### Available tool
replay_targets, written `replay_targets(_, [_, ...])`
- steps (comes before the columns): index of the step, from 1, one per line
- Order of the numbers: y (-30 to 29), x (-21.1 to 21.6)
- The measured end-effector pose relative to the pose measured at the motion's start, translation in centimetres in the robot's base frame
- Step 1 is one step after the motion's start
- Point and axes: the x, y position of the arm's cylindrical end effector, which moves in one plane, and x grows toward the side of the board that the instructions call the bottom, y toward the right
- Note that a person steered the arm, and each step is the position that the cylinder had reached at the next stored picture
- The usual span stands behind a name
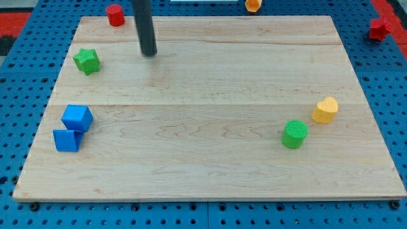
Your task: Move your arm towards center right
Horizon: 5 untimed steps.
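My tip [149, 55] rests on the wooden board [210, 95] near the view's top left. A green star block [87, 61] lies to the tip's left. A red cylinder [115, 14] stands at the board's top edge, up and left of the tip. Two blue blocks touch at the left edge: a cube [77, 117] and a flatter square one [66, 140] below it. At the view's right, a green cylinder [294, 134] and a yellow heart-shaped block [325, 110] stand close together, far from the tip.
The board lies on a blue pegboard [381, 95]. An orange block [254, 4] sits off the board at the view's top. A red star-like block [380, 28] sits off the board at the top right.
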Motion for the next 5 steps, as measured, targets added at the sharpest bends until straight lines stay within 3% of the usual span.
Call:
replay_targets(1, [4.8,-1.2])
replay_targets(2, [17.0,-10.3])
replay_targets(3, [7.7,-15.8])
replay_targets(4, [6.2,-1.7])
replay_targets(5, [15.8,7.3])
